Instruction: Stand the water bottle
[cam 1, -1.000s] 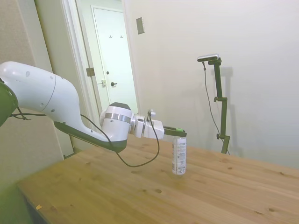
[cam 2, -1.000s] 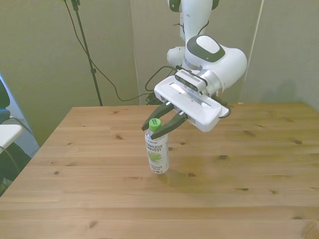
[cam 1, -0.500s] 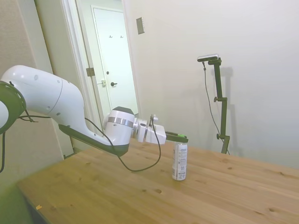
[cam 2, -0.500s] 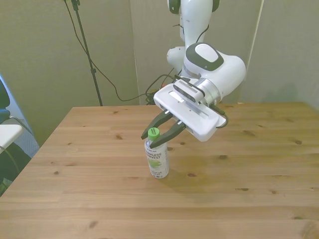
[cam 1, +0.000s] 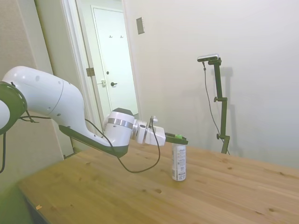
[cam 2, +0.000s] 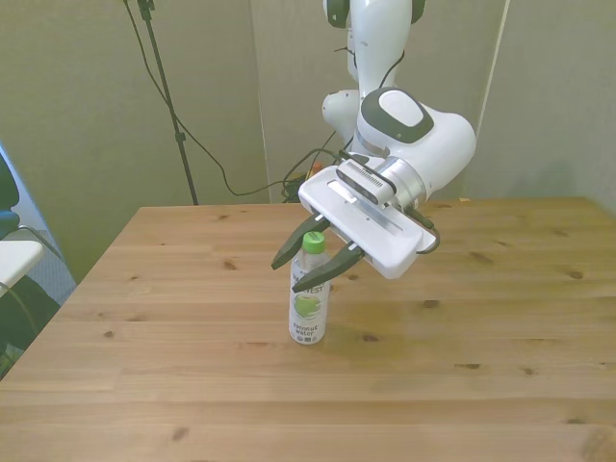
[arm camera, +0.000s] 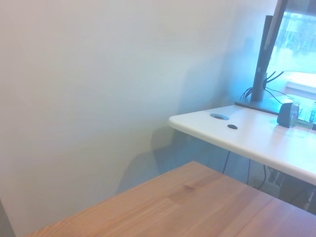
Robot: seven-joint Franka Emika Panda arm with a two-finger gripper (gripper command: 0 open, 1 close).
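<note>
Since a second ago our end effector (cam 2: 315, 261) has spread, releasing the water bottle (cam 2: 308, 294) upright on the worktop (cam 2: 462, 385).

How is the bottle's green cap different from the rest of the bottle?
The green cap is small, solid and bright green; the body of the water bottle is much bigger, clear, and wrapped in a white label with dark print. The cap sits at the very top, between the spread fingers of the gripper, while the body's bottom rests on the wooden table. Both belong to one bottle, which stands upright.
</note>
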